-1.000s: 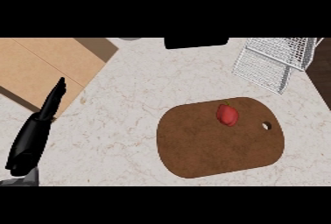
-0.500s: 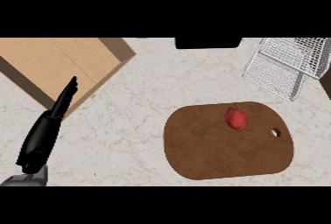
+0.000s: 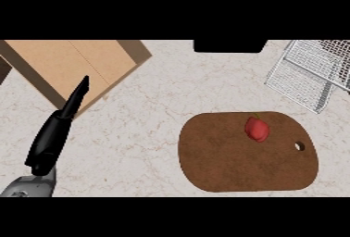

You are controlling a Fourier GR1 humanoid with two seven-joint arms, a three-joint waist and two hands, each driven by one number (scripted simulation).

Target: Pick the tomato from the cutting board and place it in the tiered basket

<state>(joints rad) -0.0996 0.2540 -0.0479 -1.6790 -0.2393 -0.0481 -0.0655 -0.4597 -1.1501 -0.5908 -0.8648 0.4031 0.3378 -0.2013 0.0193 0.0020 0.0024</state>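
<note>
A kitchen: marble-look counter [image 3: 157,92], brown cutting board [image 3: 232,162], wire tiered basket [image 3: 311,74].

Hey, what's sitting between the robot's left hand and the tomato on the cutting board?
Nothing. The head view shows only bare counter and board surface between the left hand and the tomato.

Marbled counter [image 3: 150,139]. Tan wooden box [image 3: 68,65] at upper left, overhanging the view's edge. Black object [image 3: 229,45] at top centre, cut off.
</note>
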